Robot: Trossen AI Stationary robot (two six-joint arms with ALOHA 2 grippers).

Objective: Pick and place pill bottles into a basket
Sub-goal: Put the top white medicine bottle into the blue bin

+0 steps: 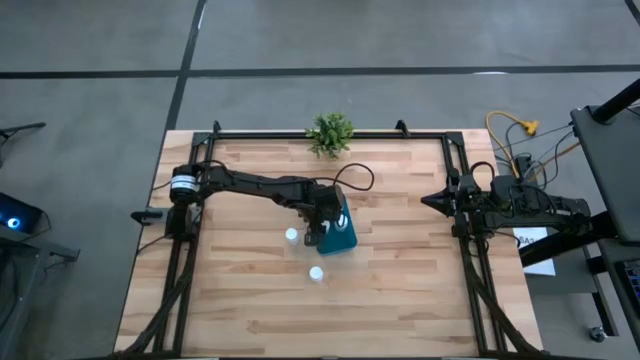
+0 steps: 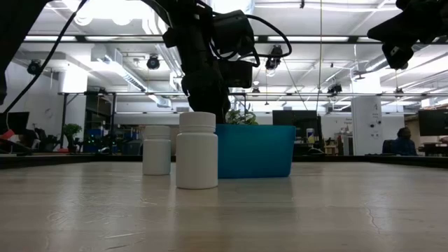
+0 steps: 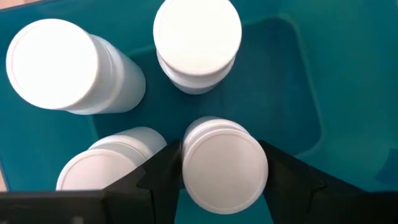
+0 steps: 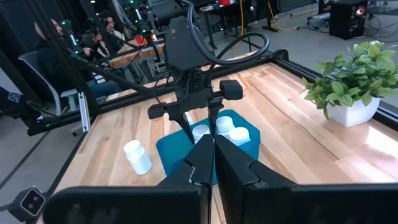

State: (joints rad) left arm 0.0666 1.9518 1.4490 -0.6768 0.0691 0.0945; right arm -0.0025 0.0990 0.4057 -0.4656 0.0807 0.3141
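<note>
capped pill bottle (image 3: 224, 163) clamped in the left gripper (image 3: 221, 174) — inside the basket (image 3: 298, 74); right gripper (image 4: 212, 163) pressed together, parked.

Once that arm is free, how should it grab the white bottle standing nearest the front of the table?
Probably from straight above, fingers closing on opposite sides of the round cap or the wall just under it. That pill bottle stands upright and alone on the wood, apart from the other loose bottle and the basket, so there is room all around it.
</note>
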